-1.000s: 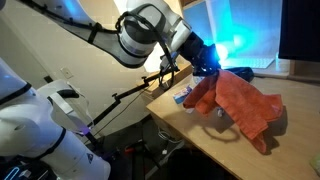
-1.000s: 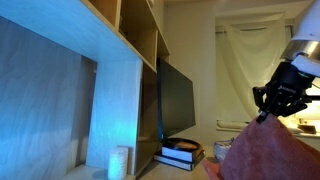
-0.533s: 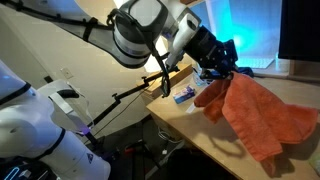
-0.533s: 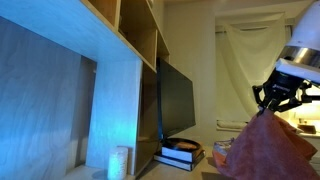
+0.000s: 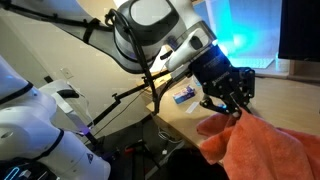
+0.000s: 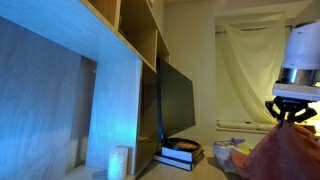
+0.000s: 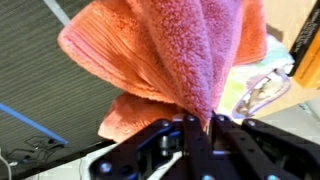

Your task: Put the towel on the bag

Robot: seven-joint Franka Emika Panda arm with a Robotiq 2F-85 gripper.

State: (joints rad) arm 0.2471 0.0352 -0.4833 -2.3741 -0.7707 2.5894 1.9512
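The jaws pinch the towel [image 7: 170, 50] by a fold, edges hanging free.

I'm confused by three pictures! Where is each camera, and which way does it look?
Exterior view: beside the wooden table, facing the white arm and black gripper holding the rumpled coral-orange cloth towel.
Exterior view: by the wooden shelves, facing the pale curtain; of the robot, only the arm's end and gripper show.
Wrist view: on the wrist, looking past the gripper at the towel.
All three share gripper and towel.
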